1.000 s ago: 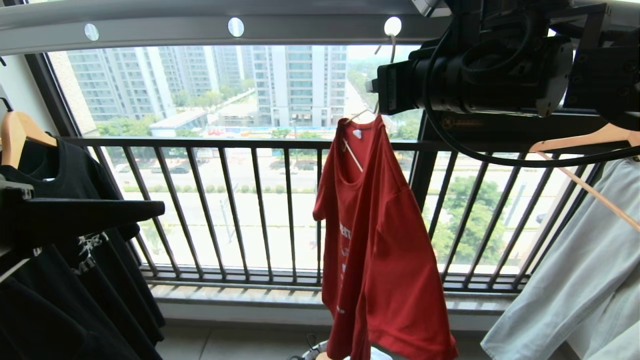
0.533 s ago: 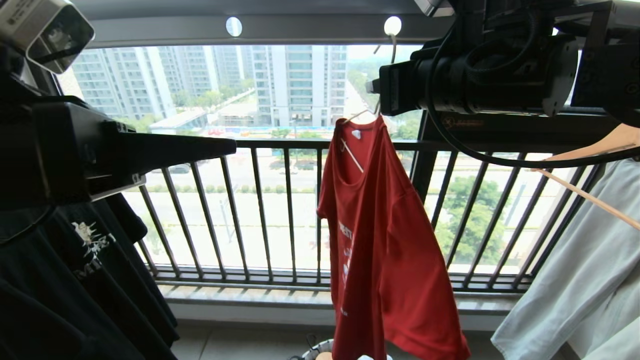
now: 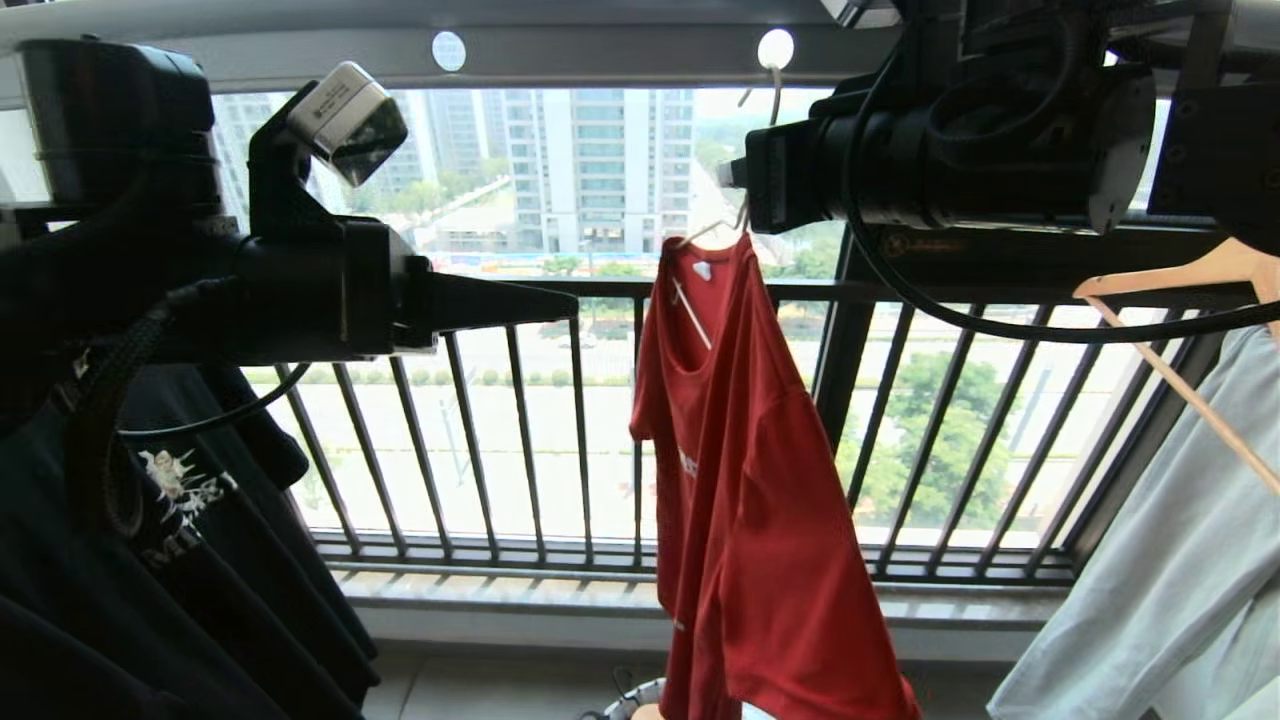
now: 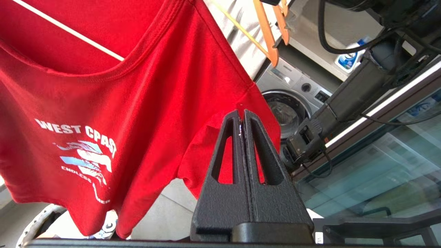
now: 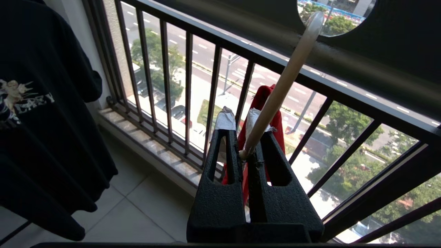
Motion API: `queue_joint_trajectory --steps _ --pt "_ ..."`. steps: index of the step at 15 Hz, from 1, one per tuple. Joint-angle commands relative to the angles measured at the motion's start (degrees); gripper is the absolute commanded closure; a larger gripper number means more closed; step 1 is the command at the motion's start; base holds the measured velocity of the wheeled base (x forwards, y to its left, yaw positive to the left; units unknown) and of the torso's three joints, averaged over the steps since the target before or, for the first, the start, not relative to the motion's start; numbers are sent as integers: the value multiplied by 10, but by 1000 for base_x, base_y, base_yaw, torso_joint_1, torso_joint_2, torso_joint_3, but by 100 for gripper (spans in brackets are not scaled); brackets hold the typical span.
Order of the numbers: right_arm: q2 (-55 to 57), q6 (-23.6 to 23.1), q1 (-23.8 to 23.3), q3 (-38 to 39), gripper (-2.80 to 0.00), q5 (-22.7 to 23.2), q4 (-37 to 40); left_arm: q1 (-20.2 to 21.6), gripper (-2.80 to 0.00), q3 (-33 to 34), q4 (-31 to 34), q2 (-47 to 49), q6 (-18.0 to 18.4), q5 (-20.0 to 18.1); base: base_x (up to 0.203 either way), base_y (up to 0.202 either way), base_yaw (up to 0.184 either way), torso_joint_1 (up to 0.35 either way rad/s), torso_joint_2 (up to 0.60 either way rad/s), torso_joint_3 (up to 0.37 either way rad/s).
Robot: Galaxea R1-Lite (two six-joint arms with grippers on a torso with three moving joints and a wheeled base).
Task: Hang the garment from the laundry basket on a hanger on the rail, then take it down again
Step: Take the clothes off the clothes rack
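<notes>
On the far left a black shirt (image 3: pixel 150 560) is hanging. Beside it the left tool (image 3: pixel 560 303) is pointing level toward the garment (image 3: pixel 760 500), fingers pressed together and carrying nothing; it is apart from the cloth. In the middle the garment is hanging on the hanger (image 3: pixel 700 232), whose hook is sitting in a hole of the rail (image 3: pixel 600 55). The basket (image 3: pixel 625 700) is peeking out below the hem. Further right the right tool (image 5: pixel 246 132) is pinching the hanger's neck just under the rail. A pale shirt (image 3: pixel 1170 580) is hanging at far right. Hanging looks done; taking the garment down is left.
</notes>
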Motion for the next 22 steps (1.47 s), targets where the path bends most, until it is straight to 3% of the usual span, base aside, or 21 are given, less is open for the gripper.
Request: queue_joint_trajectory --steps 1,2,3,15,22 --pt "-3 0 12 0 0 0 0 -6 0 -26 -2 53 3 -4 0 0 0 0 0 0" --pt "-3 0 15 0 0 0 0 -8 0 -33 -2 63 8 -3 0 0 0 0 0 0" --pt "-4 0 17 0 0 0 0 -10 -280 -41 -2 74 12 -2 0 0 0 0 0 0" --pt "-2 3 35 0 0 2 -1 -54 -280 -144 -40 215 11 1 0 0 0 0 0 0" --pt "1 2 38 0 0 1 -2 -73 -280 -163 -42 218 10 0 0 0 0 0 0 0"
